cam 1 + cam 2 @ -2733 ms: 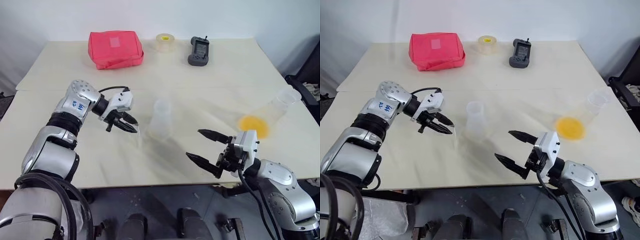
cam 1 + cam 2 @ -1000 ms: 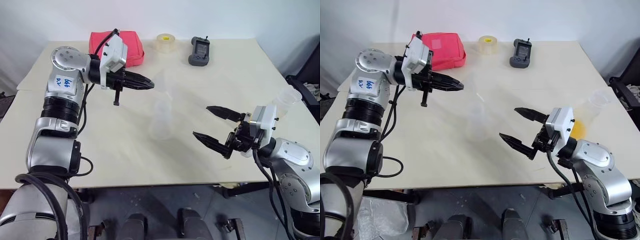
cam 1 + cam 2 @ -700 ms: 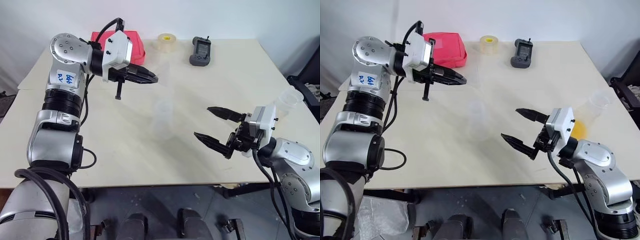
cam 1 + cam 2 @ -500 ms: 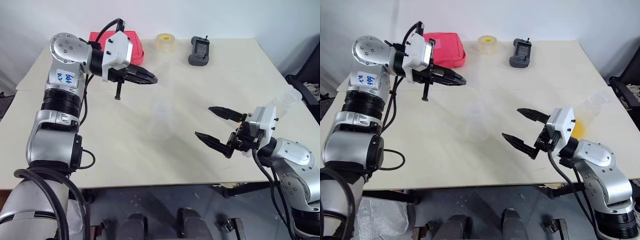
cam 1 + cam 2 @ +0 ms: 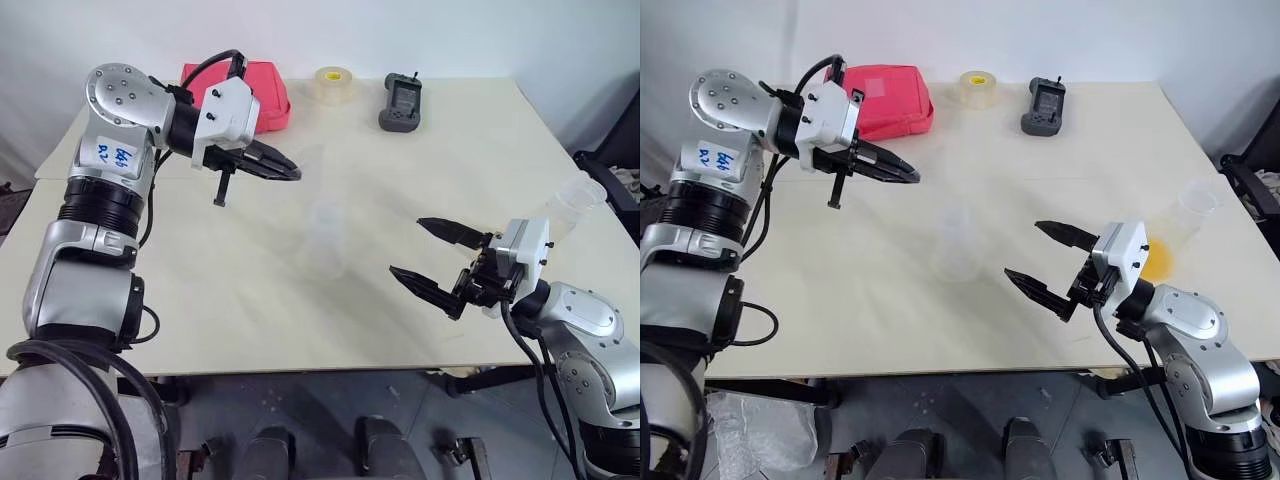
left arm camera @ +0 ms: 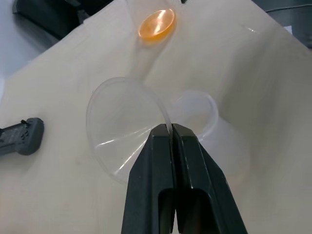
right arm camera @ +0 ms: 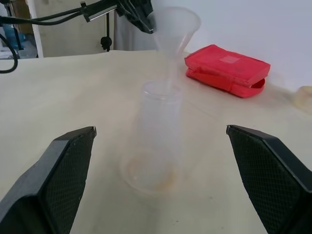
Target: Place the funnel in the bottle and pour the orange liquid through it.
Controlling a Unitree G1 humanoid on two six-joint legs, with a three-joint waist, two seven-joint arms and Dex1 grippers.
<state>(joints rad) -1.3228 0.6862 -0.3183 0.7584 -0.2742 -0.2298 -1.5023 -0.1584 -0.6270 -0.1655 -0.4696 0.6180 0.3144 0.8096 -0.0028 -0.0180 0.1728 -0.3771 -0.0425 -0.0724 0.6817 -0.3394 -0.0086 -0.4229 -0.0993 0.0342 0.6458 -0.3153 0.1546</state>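
right wrist view: funnel (image 7: 174, 29) held over the bottle (image 7: 155, 146).
left gripper (image 6: 170, 130) pinches the funnel's rim, its stem tip at the bottle's mouth (the bottle stands mid-table); right gripper (image 5: 432, 261) hangs spread wide right of the bottle, orange liquid (image 6: 156, 24) in a flask beyond.

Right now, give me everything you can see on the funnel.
The funnel is a small, clear, colourless cone, plastic by the look, with a wide round mouth and a narrow stem. The left gripper is shut on its rim, holding it in the air, clear of the table. In the right wrist view it hangs above the clear bottle, its stem slanting down to the bottle's open mouth; whether the tip is inside I cannot tell. It looks empty.
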